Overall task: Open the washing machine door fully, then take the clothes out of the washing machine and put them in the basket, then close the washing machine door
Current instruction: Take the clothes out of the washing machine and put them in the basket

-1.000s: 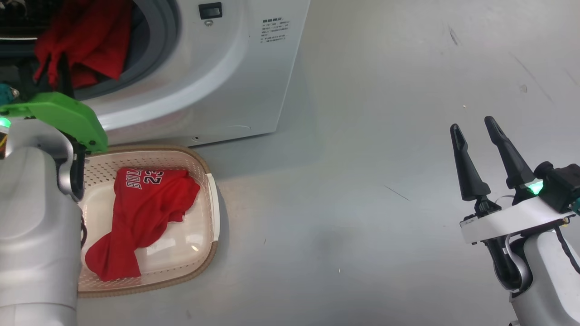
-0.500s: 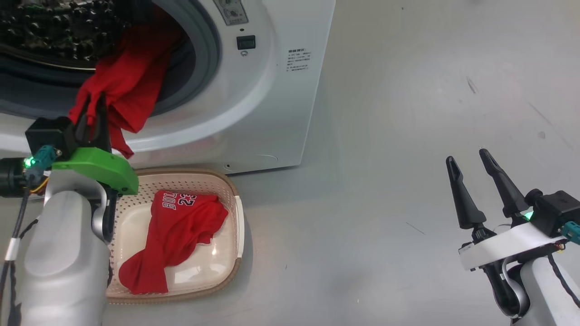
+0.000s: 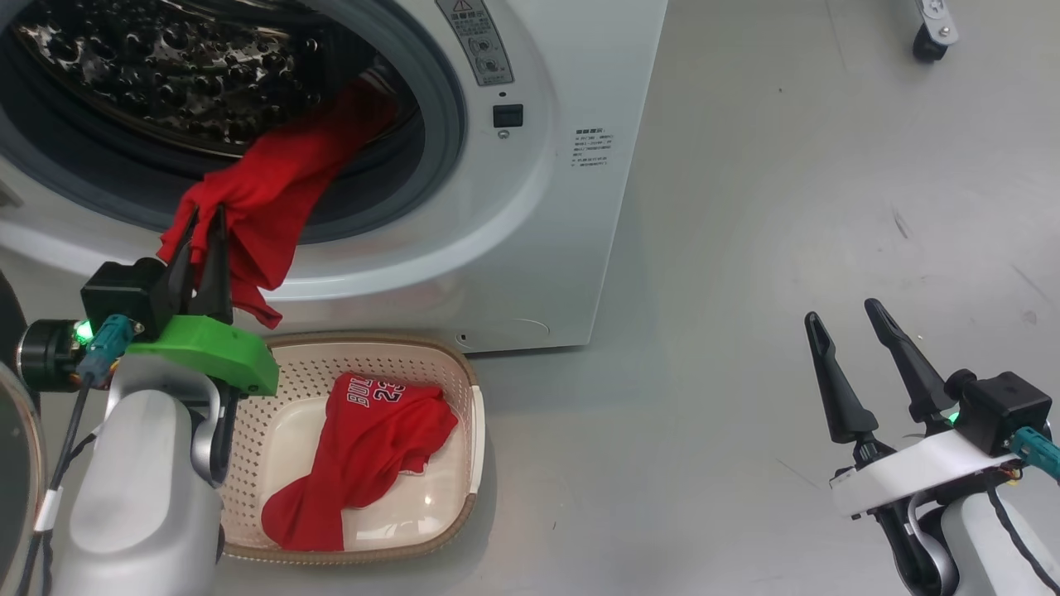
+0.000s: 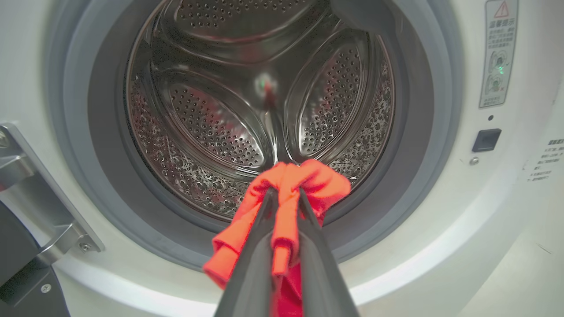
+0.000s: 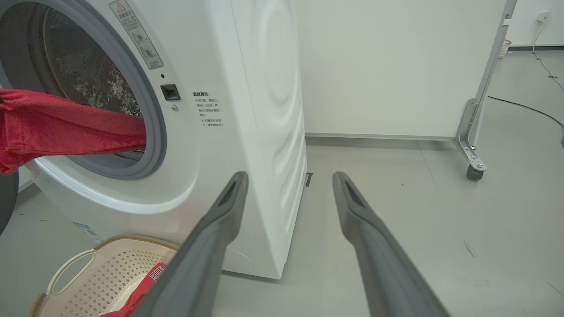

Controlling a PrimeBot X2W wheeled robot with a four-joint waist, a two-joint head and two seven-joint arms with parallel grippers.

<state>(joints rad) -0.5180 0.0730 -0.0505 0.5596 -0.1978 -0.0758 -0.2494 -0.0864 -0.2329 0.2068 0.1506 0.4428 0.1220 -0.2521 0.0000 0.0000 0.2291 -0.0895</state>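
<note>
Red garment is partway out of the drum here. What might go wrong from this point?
The left gripper pinches only a bunched fold of the red garment; its tail trails into the drum, so it may slip free.
The cloth lies across the grey seal and might snag.
The basket sits close below the washing machine; a drop could land on its rim.

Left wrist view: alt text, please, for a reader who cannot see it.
The left end effector is shut on a bunched red garment, held at the mouth of the washing machine. Behind it is the perforated steel drum, ringed by a grey seal.
</note>
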